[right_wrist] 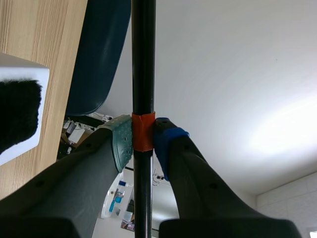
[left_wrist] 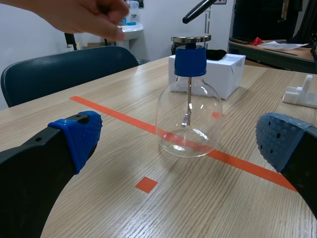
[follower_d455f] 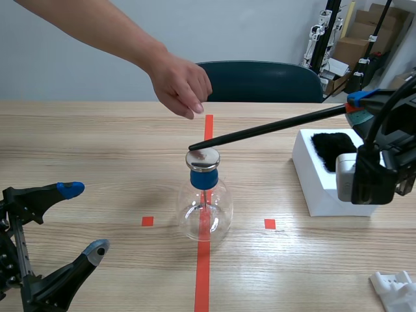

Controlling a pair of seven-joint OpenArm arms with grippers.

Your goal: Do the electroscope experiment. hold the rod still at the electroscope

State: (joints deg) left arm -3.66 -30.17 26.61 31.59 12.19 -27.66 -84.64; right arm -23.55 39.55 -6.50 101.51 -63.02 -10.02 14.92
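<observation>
A: Right arm pose?
B: The right gripper (follower_d455f: pixel 356 107) sits high at the right edge, over the white box (follower_d455f: pixel 322 185). Its pads (right_wrist: pixel 121 141) are clamped on the rod (follower_d455f: pixel 273 127), right at the orange band (right_wrist: pixel 142 133). The rod runs leftward and slightly down toward the middle.

A: Rod tip?
B: At the electroscope (follower_d455f: pixel 205 208), which stands mid-table on the red tape line (follower_d455f: pixel 203 273). The tip is just over the far left rim of the metal disc (follower_d455f: pixel 203 158). The left wrist view shows a slim gap. Can't tell for sure if they touch.

A: Left arm?
B: The left gripper (follower_d455f: pixel 84 218) is low at the near left, fingers spread wide, nothing between them. It points at the electroscope, well apart from it.

A: The hand?
B: A person's hand (follower_d455f: pixel 182 84) comes in from the far left, arm raised, fingers curled and pointing down. It hangs above and just beyond the metal disc, near the rod tip, touching neither.

A: Room?
B: There's bare table (follower_d455f: pixel 84 140) left of the electroscope, and between it and the left gripper. On the right, open wood between the electroscope and the white box.

A: Clutter?
B: Black fur (follower_d455f: pixel 335 148) lies in the top of the white box, under the rod. A white plastic piece (follower_d455f: pixel 396 289) sits at the near right corner. A dark chair (follower_d455f: pixel 260 79) stands beyond the far edge. Besides the electroscope, the hand is the only thing close to the rod tip.
</observation>
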